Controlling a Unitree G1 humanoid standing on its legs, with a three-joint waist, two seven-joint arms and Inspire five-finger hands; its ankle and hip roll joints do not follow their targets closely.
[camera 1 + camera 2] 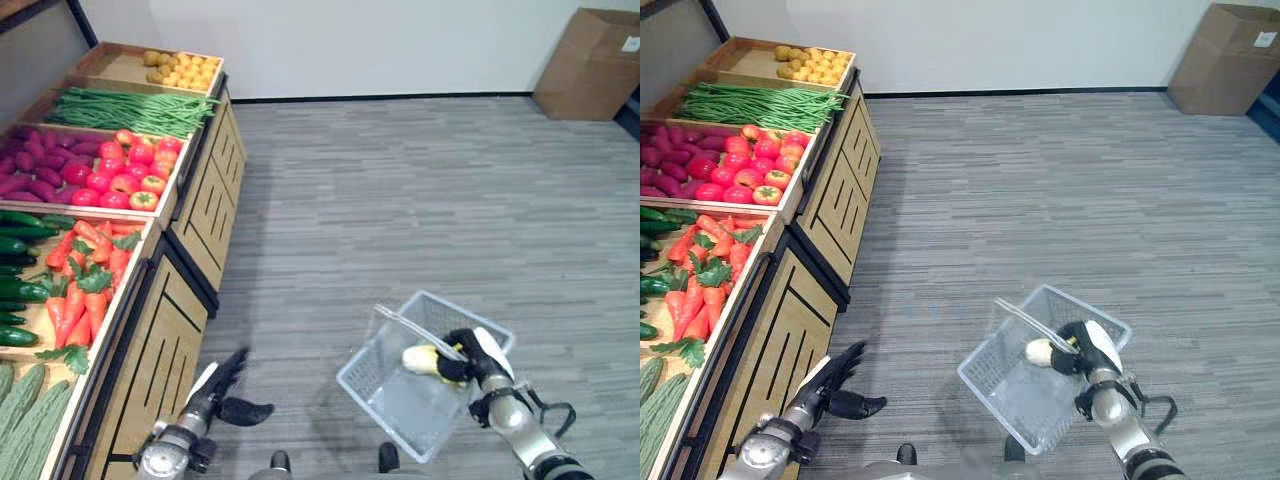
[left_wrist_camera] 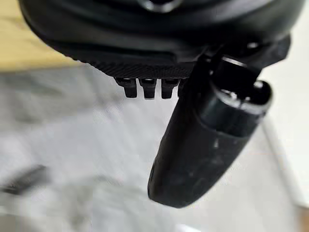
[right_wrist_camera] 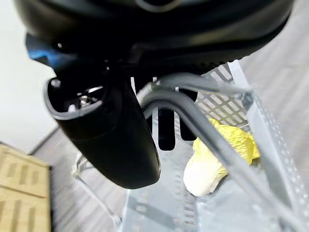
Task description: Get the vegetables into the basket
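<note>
A clear plastic basket [image 1: 380,385] hangs tilted above the grey floor at the lower right. My right hand [image 1: 470,355] is shut on its grey handle [image 3: 193,116], fingers curled round the bars. Inside the basket lies a pale yellow and white leafy vegetable [image 1: 420,358], seen close in the right wrist view [image 3: 217,154]. My left hand [image 1: 225,385] hangs open and holds nothing, low beside the wooden vegetable stand [image 1: 190,320]. On the stand lie carrots [image 1: 85,275], cucumbers [image 1: 20,260], tomatoes [image 1: 125,170] and green beans [image 1: 125,108].
Purple sweet potatoes [image 1: 35,165] and small yellow produce [image 1: 180,68] fill further crates on the stand along the left. A cardboard box [image 1: 590,60] stands at the far right by the white wall. Grey carpet floor [image 1: 420,200] stretches between stand and box.
</note>
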